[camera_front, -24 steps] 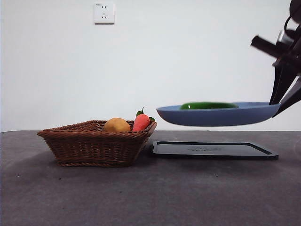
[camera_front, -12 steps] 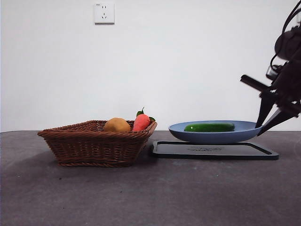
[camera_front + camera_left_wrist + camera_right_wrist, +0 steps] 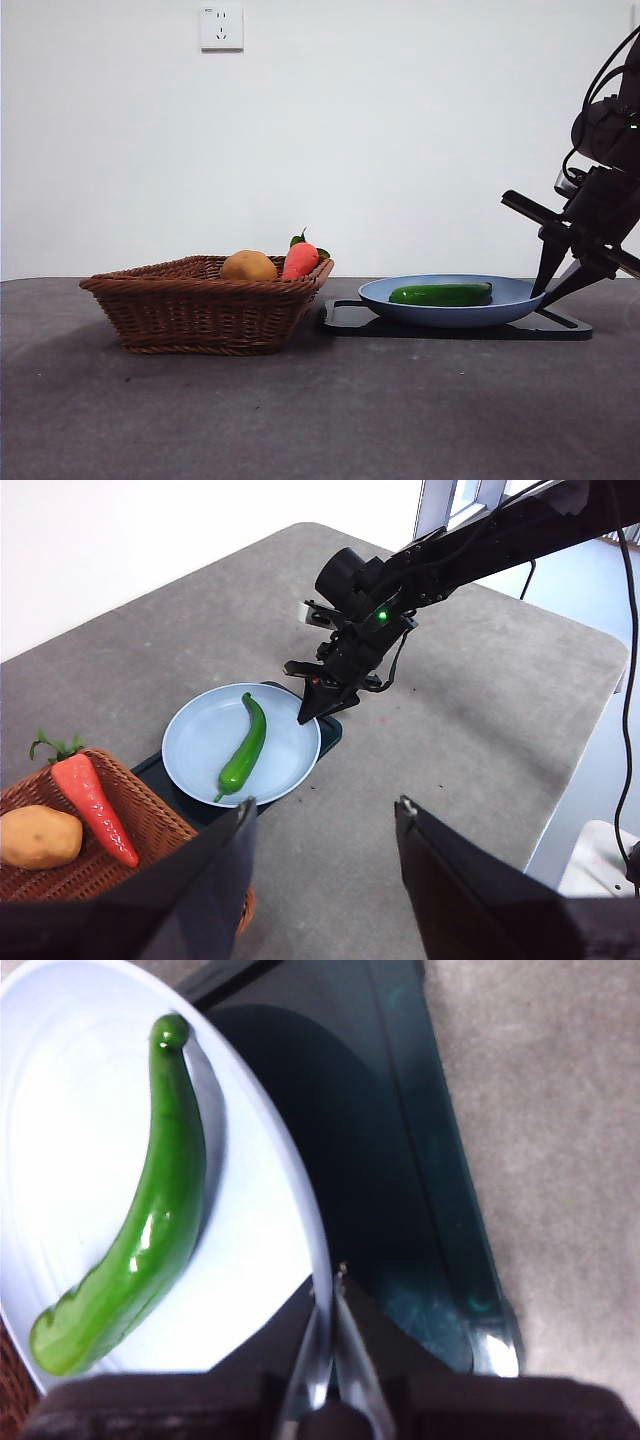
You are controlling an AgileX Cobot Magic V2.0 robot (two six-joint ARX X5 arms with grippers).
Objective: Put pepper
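Front view: near rim of shallow pale-blue plate hides lower side of long glossy green pepper. Flat black tray mostly covered by plate. Woven brown wicker basket wall conceals lower parts of its contents. Right wrist view: plate cut off at frame edge.

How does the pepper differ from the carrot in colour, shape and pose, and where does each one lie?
The pepper is glossy green; the carrot is red-orange with green leaves. The pepper is slim, slightly curved and blunt-ended; the carrot tapers to a point. The pepper lies flat on the blue plate; in the front view the carrot leans, leaves up, in the basket. Both are long vegetables.
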